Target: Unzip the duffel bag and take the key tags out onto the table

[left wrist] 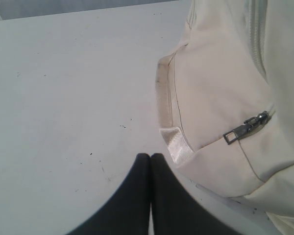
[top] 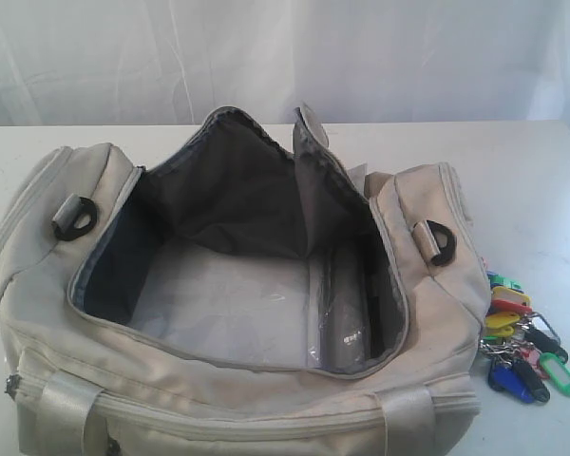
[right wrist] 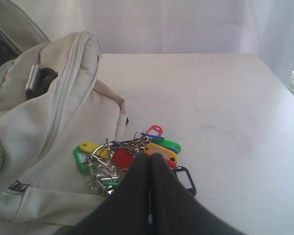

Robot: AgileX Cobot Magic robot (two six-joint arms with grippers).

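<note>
Nearest us, the duffel bag (top: pixel 218 399) ran off the lower edge of the exterior view, its front and straps (top: pixel 66 408) cut short. Its top gaped open on dark lining (top: pixel 237 199); we found the deeper corners too dim to read. The key tags (top: pixel 521 332) lay on the worktop (top: pixel 537 180) just beside the bag's end, on the right of that view, partly hidden behind it. The right gripper (right wrist: pixel 149 159), pressed together and empty, covered a few from its own camera; it hung well above the worktop and did not touch them. The left gripper (left wrist: pixel 150 159), likewise pressed together, hung over bare worktop by the other end. Farthest stood a pale curtain (top: pixel 266 57).
</note>
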